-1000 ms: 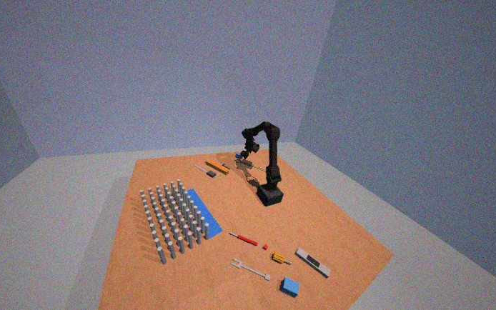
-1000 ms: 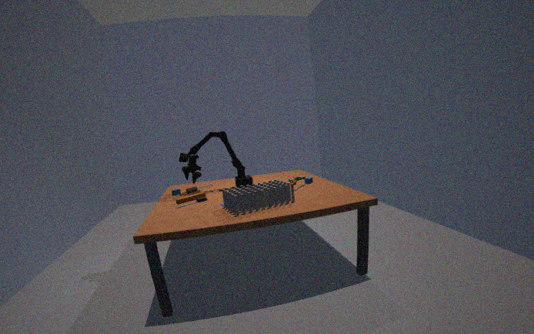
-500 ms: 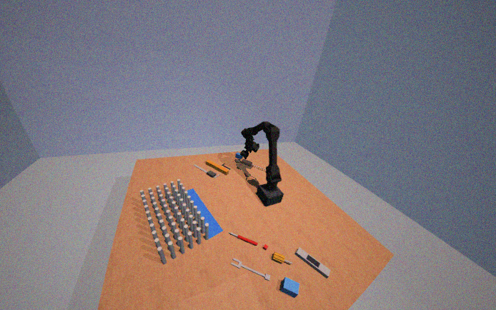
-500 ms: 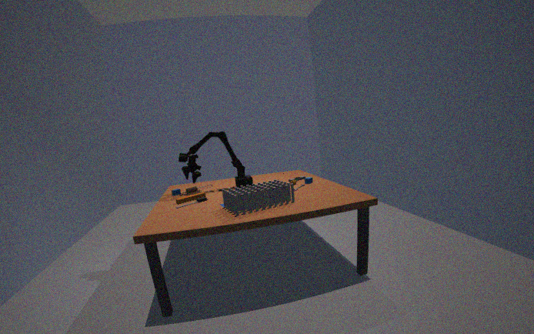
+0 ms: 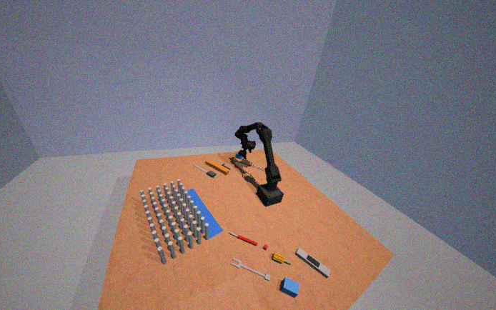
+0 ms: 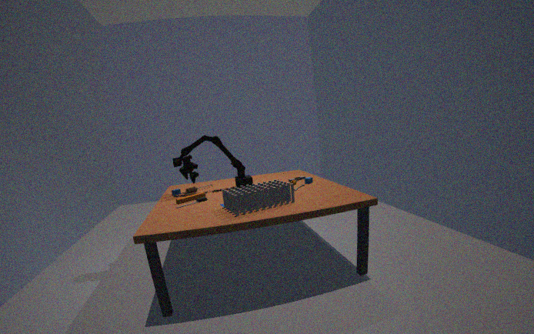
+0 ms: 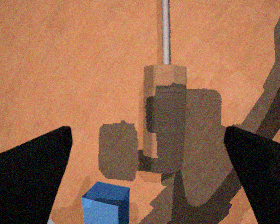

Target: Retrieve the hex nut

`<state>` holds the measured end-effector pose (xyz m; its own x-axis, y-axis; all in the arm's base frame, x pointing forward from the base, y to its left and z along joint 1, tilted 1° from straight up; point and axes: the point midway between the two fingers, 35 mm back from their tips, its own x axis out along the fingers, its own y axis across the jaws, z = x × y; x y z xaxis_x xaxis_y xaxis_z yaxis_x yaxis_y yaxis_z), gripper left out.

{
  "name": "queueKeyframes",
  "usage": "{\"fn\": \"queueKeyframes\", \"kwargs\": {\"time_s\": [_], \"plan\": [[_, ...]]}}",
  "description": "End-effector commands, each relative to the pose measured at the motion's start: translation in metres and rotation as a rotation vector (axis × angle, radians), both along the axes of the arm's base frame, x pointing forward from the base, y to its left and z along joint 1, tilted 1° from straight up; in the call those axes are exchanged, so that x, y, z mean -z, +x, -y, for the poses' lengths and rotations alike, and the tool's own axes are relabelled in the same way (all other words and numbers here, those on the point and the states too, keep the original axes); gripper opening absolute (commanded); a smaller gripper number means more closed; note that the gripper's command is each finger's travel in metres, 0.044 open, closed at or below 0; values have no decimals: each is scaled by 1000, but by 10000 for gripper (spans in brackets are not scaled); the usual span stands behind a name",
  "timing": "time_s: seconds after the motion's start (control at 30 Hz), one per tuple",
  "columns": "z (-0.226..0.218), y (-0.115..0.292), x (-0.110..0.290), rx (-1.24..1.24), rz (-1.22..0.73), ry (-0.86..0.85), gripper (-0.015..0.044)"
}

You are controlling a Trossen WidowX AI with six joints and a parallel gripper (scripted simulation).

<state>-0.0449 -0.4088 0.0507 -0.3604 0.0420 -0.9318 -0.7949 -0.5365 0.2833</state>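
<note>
The black parallel-jaw gripper (image 6: 190, 173) hangs above the far corner of the orange wooden table (image 6: 178, 224) with its jaws spread wide and nothing between them; directly beneath it in the wrist view lies a tan-handled tool with a thin grey metal shaft (image 7: 165, 26), and a small blue cube (image 7: 106, 211) sits just beside the handle. The field of upright grey metal spacers (image 5: 173, 219) and the blue taped strip (image 5: 204, 213) along its front stand well apart from the gripper, across the table. The hex nut itself cannot be made out among the spacers or on the strip.
</note>
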Motion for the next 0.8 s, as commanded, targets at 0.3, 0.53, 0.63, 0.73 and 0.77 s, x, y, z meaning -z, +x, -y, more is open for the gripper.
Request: {"fn": "queueKeyframes", "kwargs": {"time_s": [0.3,0.53,0.63,0.73,0.77], "plan": [[1,0,2,6,-12,13,280],[1,0,2,6,-12,13,280],[1,0,6,6,-12,13,280],[2,0,11,6,-12,13,280],[2,0,12,6,-12,13,280]]}}
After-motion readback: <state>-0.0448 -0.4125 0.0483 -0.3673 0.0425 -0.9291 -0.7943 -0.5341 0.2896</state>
